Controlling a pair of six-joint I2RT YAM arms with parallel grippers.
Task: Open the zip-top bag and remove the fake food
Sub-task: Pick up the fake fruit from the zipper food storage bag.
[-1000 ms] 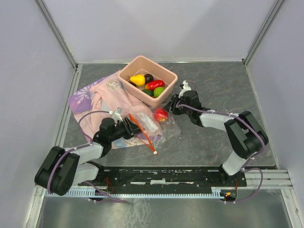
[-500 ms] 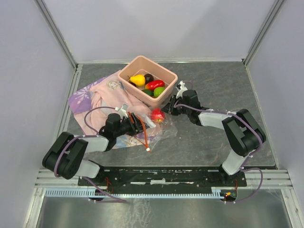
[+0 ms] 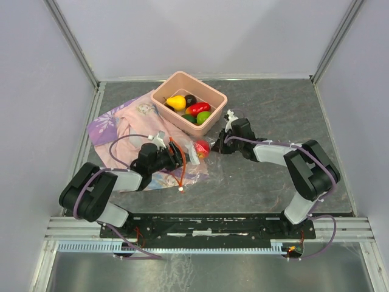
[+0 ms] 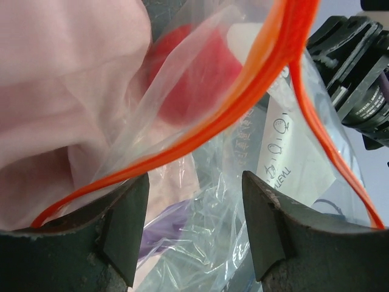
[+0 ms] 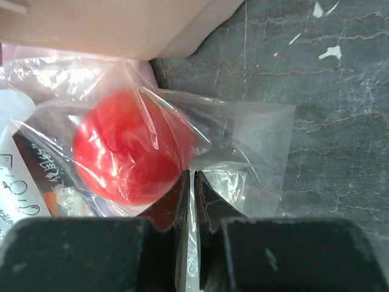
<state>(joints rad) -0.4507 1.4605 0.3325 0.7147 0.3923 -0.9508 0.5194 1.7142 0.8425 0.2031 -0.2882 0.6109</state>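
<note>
The zip-top bag lies crumpled on the cloth between my two grippers, its orange-red zip strip hanging open with the white slider at its near end. One red fake food sits inside the bag. My left gripper stands open at the bag's mouth; in the left wrist view loose clear film lies between its fingers and the zip strip arches over them. My right gripper is shut on a fold of the bag's film beside the red fake food.
A salmon-pink tub holding several more fake fruits stands just behind the bag. A pink-and-purple printed cloth spreads under the bag and to the left. Metal rails and grey walls edge the table.
My left gripper has opened and pushed right into the bag's mouth. My right gripper has closed on the bag's film. The bag bunched up and its slider end swung left.
</note>
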